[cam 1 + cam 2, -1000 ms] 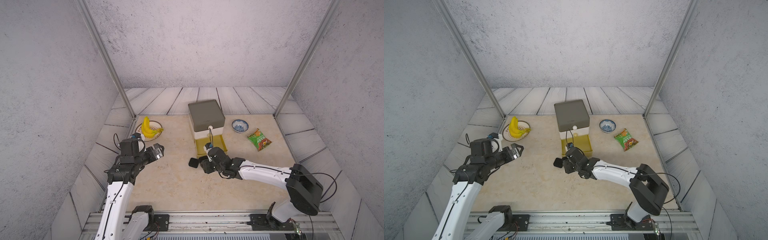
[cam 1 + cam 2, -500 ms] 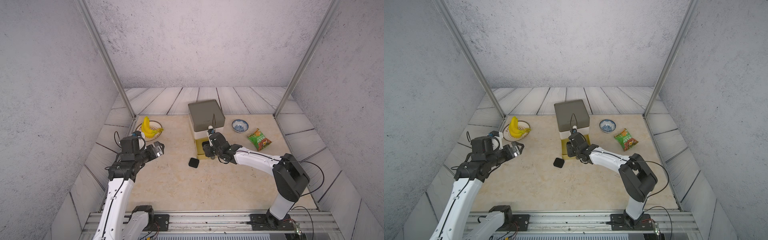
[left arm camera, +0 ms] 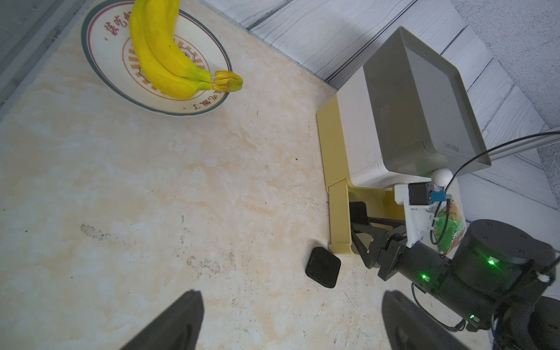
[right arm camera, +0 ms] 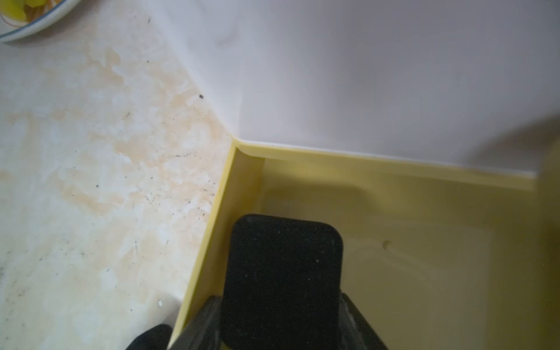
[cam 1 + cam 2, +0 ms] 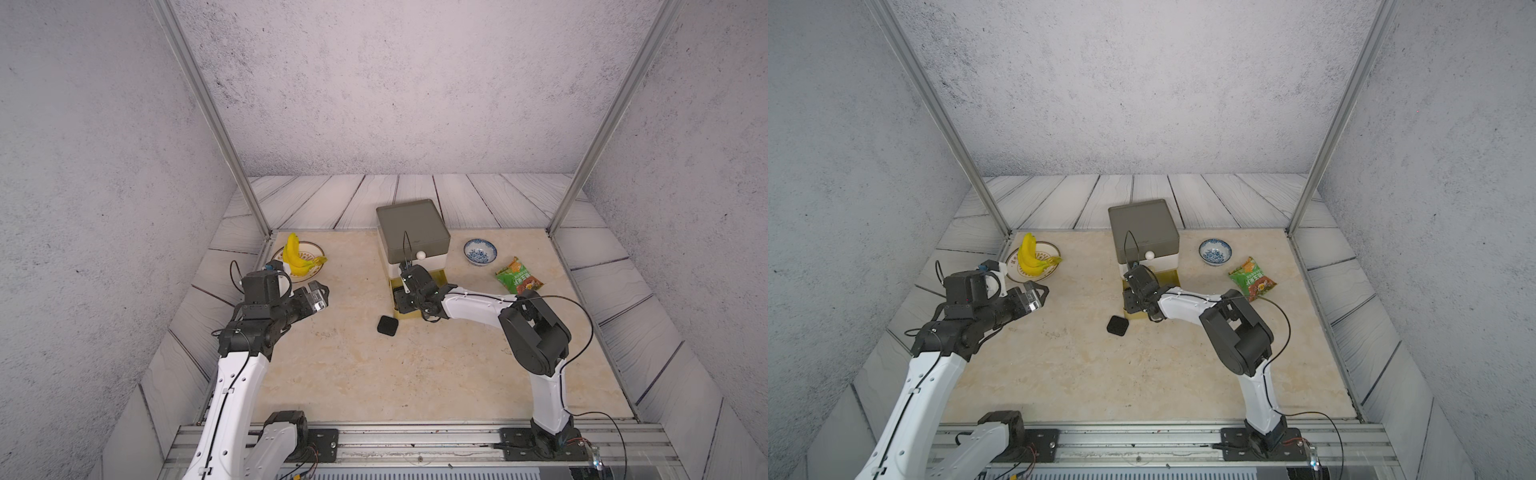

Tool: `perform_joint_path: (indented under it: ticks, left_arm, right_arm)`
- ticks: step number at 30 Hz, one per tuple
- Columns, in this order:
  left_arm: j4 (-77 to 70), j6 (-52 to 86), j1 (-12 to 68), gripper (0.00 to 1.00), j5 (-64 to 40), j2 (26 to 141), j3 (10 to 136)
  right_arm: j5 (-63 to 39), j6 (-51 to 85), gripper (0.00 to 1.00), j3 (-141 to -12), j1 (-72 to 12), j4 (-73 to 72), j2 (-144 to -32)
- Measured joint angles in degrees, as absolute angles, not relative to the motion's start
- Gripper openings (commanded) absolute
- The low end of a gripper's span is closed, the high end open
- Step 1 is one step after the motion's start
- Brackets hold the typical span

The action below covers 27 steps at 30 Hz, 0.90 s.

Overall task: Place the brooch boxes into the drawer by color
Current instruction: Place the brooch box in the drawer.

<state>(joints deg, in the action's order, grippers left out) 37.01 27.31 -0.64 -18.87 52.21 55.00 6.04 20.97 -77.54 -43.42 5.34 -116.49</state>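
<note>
The drawer cabinet [image 5: 411, 226] has a grey top, a white middle and a yellow bottom drawer [image 4: 394, 169] that is pulled out. My right gripper [image 5: 402, 298] is shut on a black brooch box [image 4: 285, 266] inside the yellow drawer, close to its left wall. A second black brooch box [image 5: 387, 325] [image 5: 1117, 325] [image 3: 323, 271] lies flat on the table just off the drawer's front left corner. My left gripper [image 5: 322, 297] [image 3: 292, 295] hovers open and empty at the left, well away from both boxes.
A plate [image 5: 318, 251] with bananas [image 5: 296, 259] sits at the back left. Right of the cabinet stand a blue-and-white bowl [image 5: 480, 251] and a green snack packet [image 5: 518, 278]. Metal posts rise at the table's two back corners.
My right gripper moved from the table in front of the cabinet back over the open yellow drawer, carrying a black box. The other black box stayed put. The left arm barely moved.
</note>
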Motion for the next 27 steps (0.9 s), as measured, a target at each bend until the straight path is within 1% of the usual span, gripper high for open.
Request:
perform_joint_path:
  ticks: [1, 3, 11, 15, 17, 22, 27]
  left_arm:
    - [36.99, 27.29, -0.64, 0.98, -18.87, 52.14, 55.0]
    - [36.99, 27.27, -0.64, 0.98, -18.85, 52.12, 55.0]
    - [37.01, 27.27, -0.64, 0.98, -18.87, 52.1, 55.0]
    - [37.06, 27.27, -0.64, 0.98, -18.87, 51.64, 55.0]
    - [37.08, 27.27, -0.64, 0.98, -18.85, 51.2, 55.0]
    - [37.6, 27.27, -0.64, 0.98, -18.72, 49.93, 55.18]
    - [38.39, 27.29, -0.64, 0.98, -18.72, 49.39, 55.81]
  right_arm:
    - [6.07, 20.91, 0.55, -77.67, -43.38, 5.3, -116.84]
    - [6.17, 20.78, 0.61, -78.19, -43.29, 5.28, -117.32]
    - [6.81, 18.33, 0.7, -78.41, -43.09, 5.54, -116.92]
    - [6.57, 16.91, 0.78, -78.02, -43.09, 6.11, -113.71]
    - [6.2, 16.21, 0.8, -77.03, -43.09, 6.15, -110.74]
    - [4.56, 14.5, 0.8, -71.81, -44.03, 5.78, -100.42]
    - [2.79, 14.98, 0.8, -67.09, -48.75, 7.53, -94.65]
